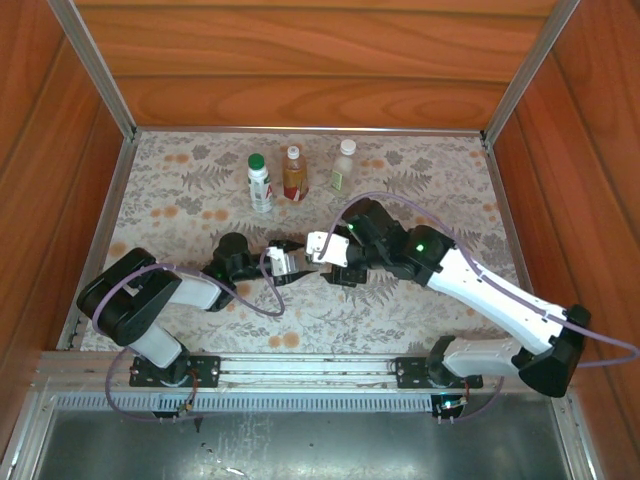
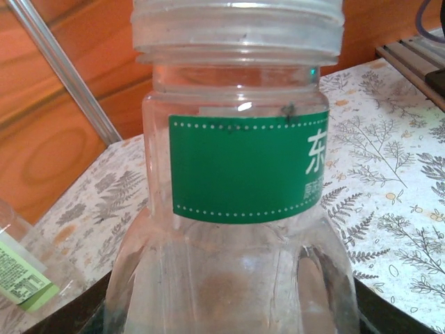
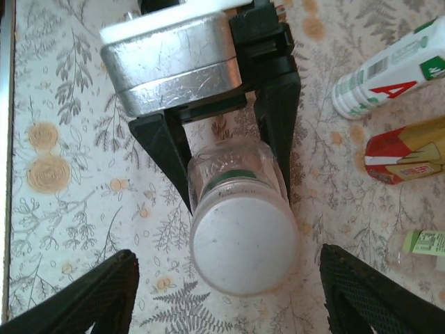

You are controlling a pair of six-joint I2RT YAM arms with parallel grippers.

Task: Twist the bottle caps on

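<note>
Mid-worktop, we see the left pincer clamped on the short clear bottle, with a white cap sitting on its neck. The right pincer hovers over that cap, its fingers spread wide on either side and clear of it. Farther back, three capped bottles stand in a row: the white bottle, the amber bottle and the tall clear bottle.

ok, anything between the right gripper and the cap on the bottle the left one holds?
Nothing visible. In the right wrist view the right gripper is open, one finger each side of the white cap, not touching it. The cap sits on the bottle clamped in the left gripper; bare tablecloth lies in the gaps.
</note>
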